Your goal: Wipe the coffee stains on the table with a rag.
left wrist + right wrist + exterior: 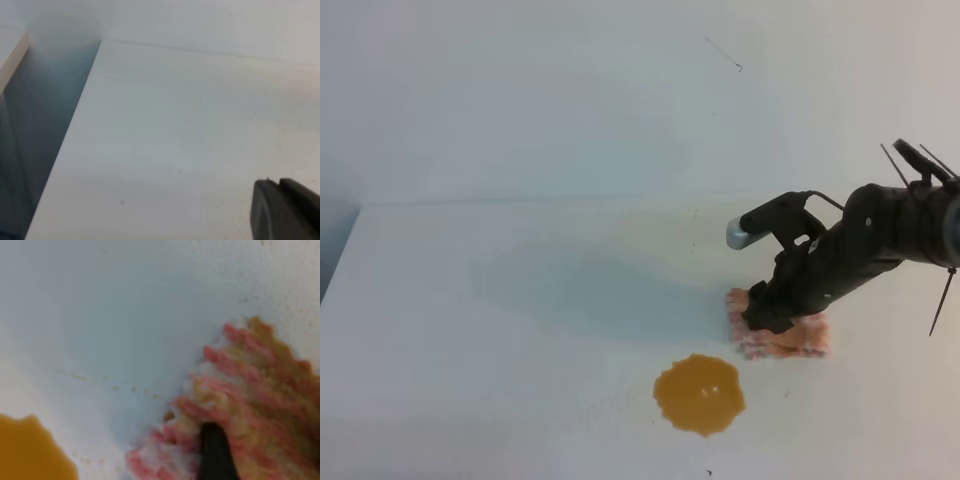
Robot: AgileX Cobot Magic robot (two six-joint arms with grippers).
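The coffee stains are one glossy orange-brown blot [700,394] on the white table [520,300]; its edge shows at the lower left of the right wrist view [30,450]. Just right of and behind the blot, the pink-and-white rag [790,338] lies flat. My right gripper [765,320] is down on the rag's left part. In the right wrist view, one dark finger [215,450] presses into the rag [260,390], and I cannot make out how the jaws stand. Of my left gripper [282,212] only a dark corner shows, above bare table [175,140].
The table's left edge [75,130] drops off to a darker gap. A white wall [570,90] rises behind the table. A few tiny dark specks dot the surface near the rag.
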